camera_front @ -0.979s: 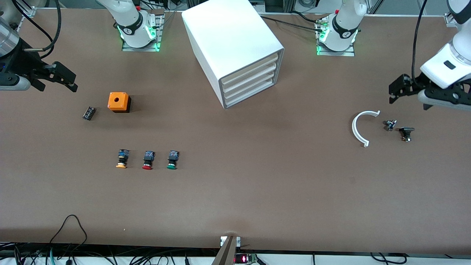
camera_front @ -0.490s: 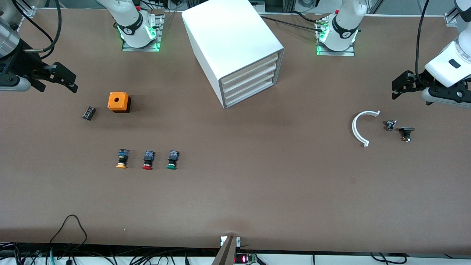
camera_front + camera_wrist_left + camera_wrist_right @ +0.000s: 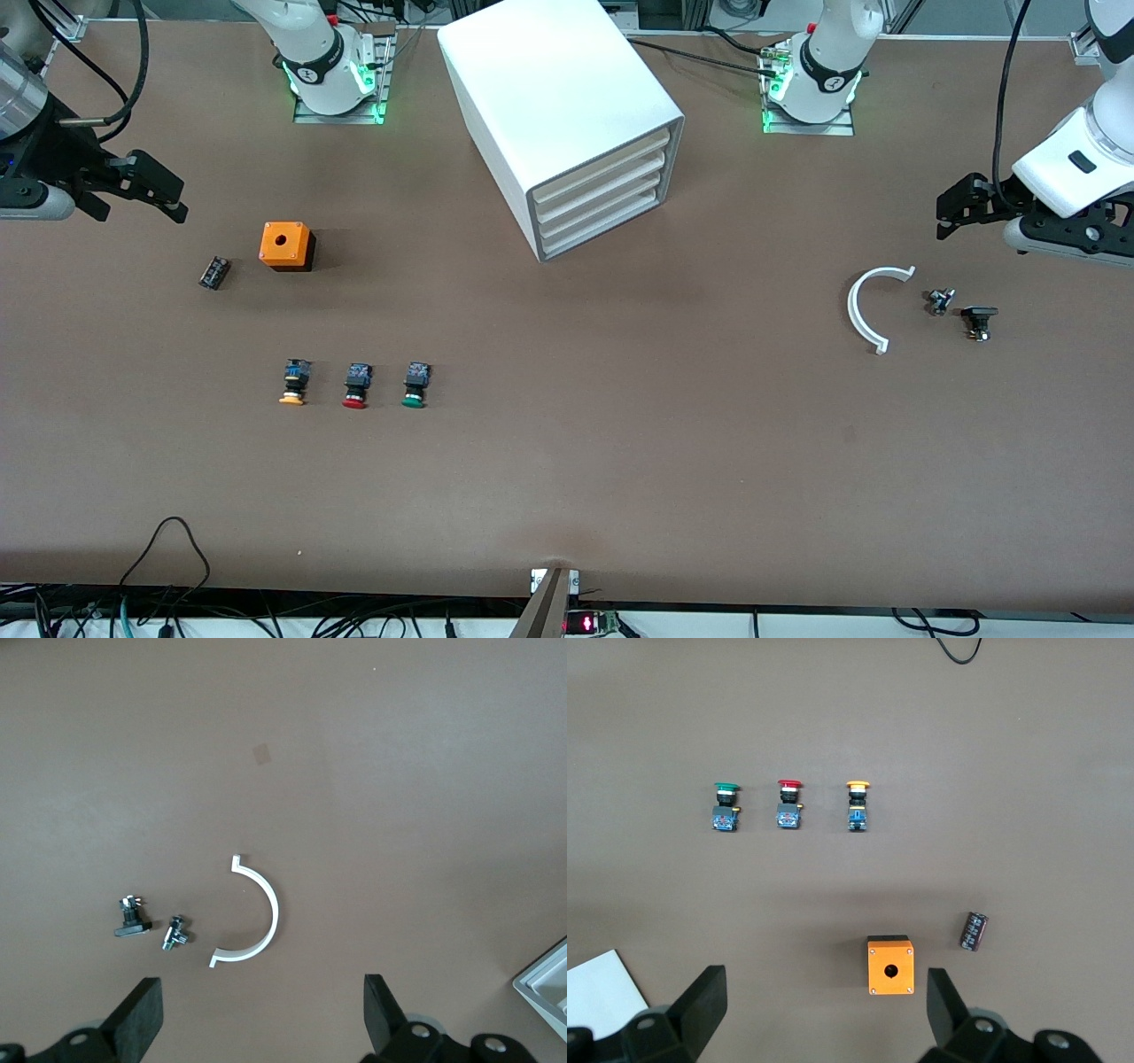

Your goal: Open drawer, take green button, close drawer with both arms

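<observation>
The white cabinet (image 3: pixel 567 106) stands at the table's middle, near the arm bases, and its four drawers (image 3: pixel 602 199) are all shut. A corner of it shows in the left wrist view (image 3: pixel 547 981). The green-capped button (image 3: pixel 415 385) lies on the table, nearer to the front camera than the cabinet, and also shows in the right wrist view (image 3: pixel 726 806). My left gripper (image 3: pixel 955 211) hangs open and empty over the left arm's end of the table (image 3: pixel 261 1019). My right gripper (image 3: pixel 149 190) hangs open and empty over the right arm's end (image 3: pixel 824 1010).
A red-capped button (image 3: pixel 356 385) and an orange-capped button (image 3: pixel 293 382) lie beside the green one. An orange box (image 3: pixel 285 245) and a small black cylinder (image 3: pixel 213 272) lie near the right gripper. A white half ring (image 3: pixel 873 306), a metal fitting (image 3: pixel 939 301) and a black part (image 3: pixel 978 321) lie near the left gripper.
The left gripper drew slightly toward its end of the table, then came part way back. The right arm has not moved.
</observation>
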